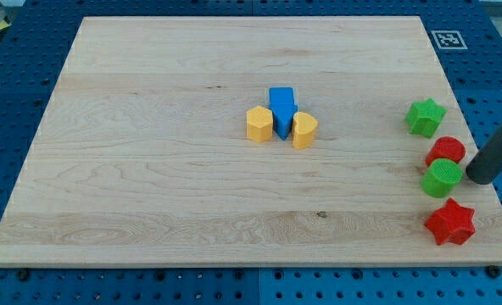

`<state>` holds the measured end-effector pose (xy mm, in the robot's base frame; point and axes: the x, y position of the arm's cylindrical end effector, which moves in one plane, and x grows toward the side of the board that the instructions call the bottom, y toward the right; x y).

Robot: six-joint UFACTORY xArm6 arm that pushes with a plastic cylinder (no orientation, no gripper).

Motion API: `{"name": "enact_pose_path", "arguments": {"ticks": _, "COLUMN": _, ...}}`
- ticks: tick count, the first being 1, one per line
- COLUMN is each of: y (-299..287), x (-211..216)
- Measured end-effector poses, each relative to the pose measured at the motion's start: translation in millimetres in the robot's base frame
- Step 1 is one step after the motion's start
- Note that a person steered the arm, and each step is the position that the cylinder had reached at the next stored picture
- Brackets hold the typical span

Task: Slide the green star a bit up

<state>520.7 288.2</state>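
a wooden worktop [149, 169] holds the green star [425, 117] near the view's right edge. below it sit a red cylinder [446, 151], a green cylinder [442, 178] and a red star [450, 223]. my tip [474, 178], a plain rod with no claw to open or close, rests just right of the green cylinder, below the star.

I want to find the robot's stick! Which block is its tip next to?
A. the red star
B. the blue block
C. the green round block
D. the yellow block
C: my tip sits just at the view's right of the green round block, below the green star and far from the middle cluster.
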Motion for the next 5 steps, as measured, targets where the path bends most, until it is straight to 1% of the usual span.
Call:
{"name": "enact_pose_path", "arguments": {"ticks": 1, "y": 37.7, "x": -10.5}}
{"name": "enact_pose_path", "arguments": {"ticks": 2, "y": 39.8, "x": -45.5}}
{"name": "enact_pose_path", "arguments": {"ticks": 3, "y": 4.1, "x": -80.0}}
{"name": "enact_pose_path", "arguments": {"ticks": 4, "y": -40.3, "x": -102.7}}
{"name": "enact_pose_path", "arguments": {"ticks": 5, "y": -52.3, "x": -98.9}}
